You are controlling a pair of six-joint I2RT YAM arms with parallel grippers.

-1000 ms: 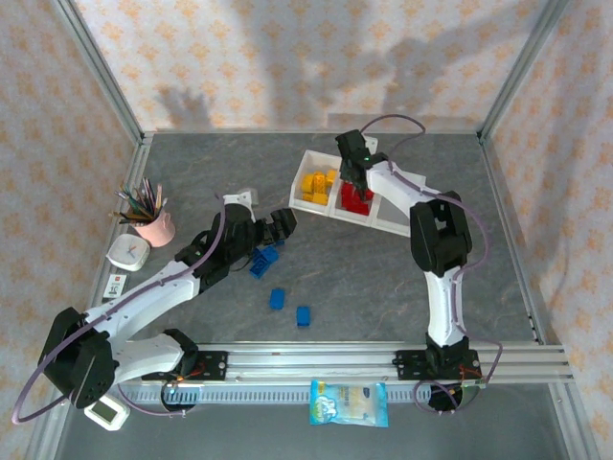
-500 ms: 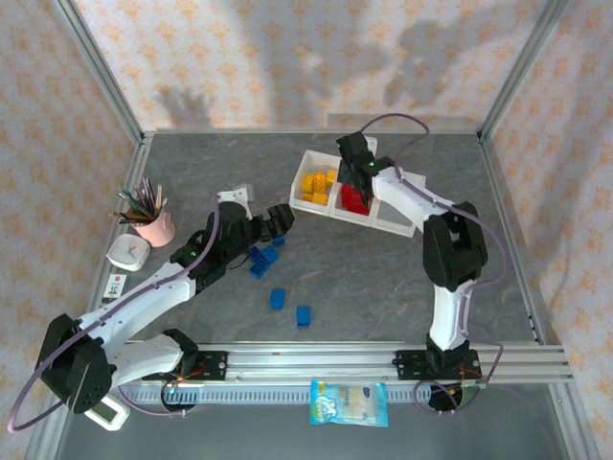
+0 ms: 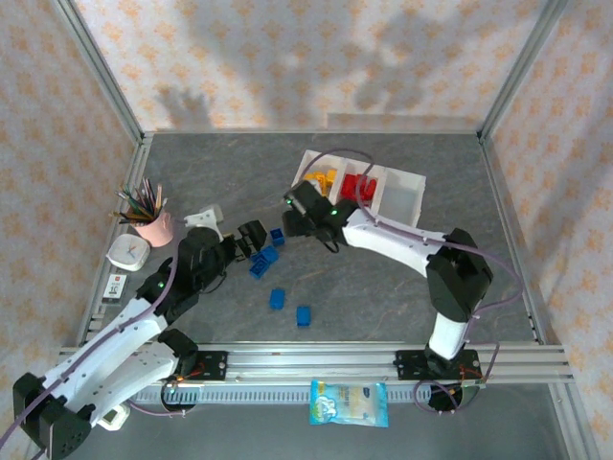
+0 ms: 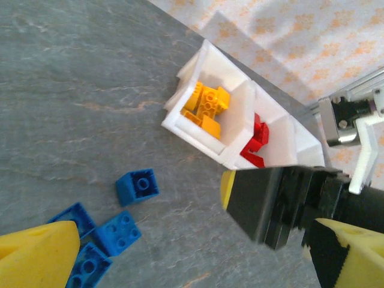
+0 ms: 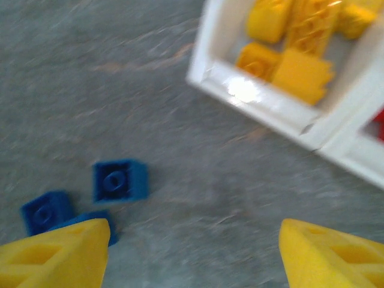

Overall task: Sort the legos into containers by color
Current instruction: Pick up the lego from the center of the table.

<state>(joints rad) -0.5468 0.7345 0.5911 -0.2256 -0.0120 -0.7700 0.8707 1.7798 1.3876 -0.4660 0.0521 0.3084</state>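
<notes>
Right gripper (image 5: 193,229) is hovering with fingers spread wide, empty, blue legos (image 5: 119,180) lying lower left in its wrist view. Left gripper (image 4: 195,233) is also gaping, holding nothing, the same legos lying lower left. White tray (image 3: 402,196) is sitting upper centre of the top view: yellow legos (image 3: 321,179) lying in the left compartment, red legos (image 3: 356,185) in the middle.

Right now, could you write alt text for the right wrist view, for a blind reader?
The open right gripper hangs over a grey table, with blue bricks at lower left; a white tray with yellow bricks sits at upper right.
</notes>
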